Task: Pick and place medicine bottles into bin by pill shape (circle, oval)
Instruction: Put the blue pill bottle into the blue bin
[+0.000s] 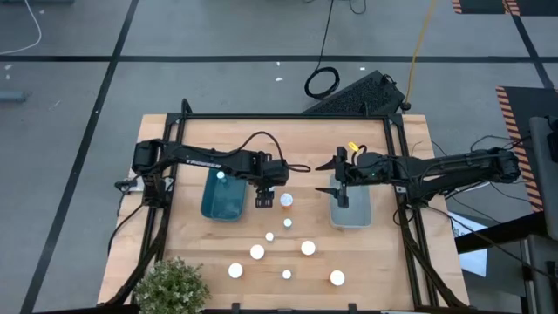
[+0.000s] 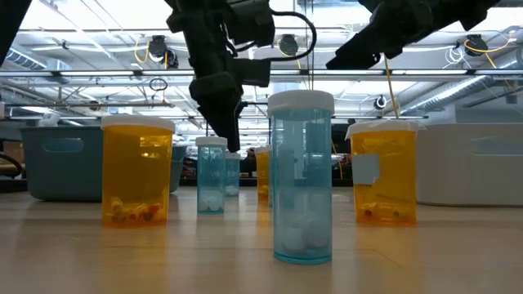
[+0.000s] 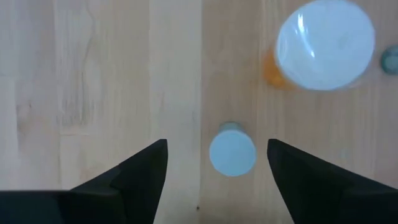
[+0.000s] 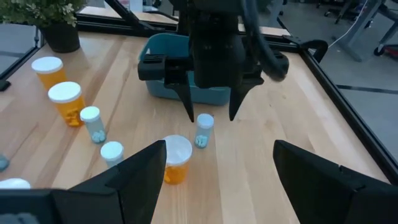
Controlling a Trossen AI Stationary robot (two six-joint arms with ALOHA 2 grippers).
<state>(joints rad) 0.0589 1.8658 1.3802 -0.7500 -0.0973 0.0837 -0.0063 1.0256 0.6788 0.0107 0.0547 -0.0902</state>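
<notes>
Several medicine bottles with white caps stand on the wooden table, among them an amber one (image 1: 286, 201) and small clear-blue ones (image 1: 287, 223). My left gripper (image 3: 217, 144) hangs open, fingers pointing down, right above one small clear-blue bottle (image 4: 204, 129). A finger stands on either side of its cap (image 3: 232, 152) without touching it. To its left sits the blue bin (image 1: 222, 199). My right gripper (image 1: 340, 187) is open with nothing between its fingers, over the left far corner of the grey bin (image 1: 356, 214).
An amber bottle (image 3: 323, 46) stands close beside the small one. More bottles (image 1: 257, 252) (image 1: 308, 248) (image 1: 336, 278) are spread toward the near edge. A potted plant (image 1: 170, 288) stands at the near left corner. A metal frame (image 1: 397, 166) borders the table.
</notes>
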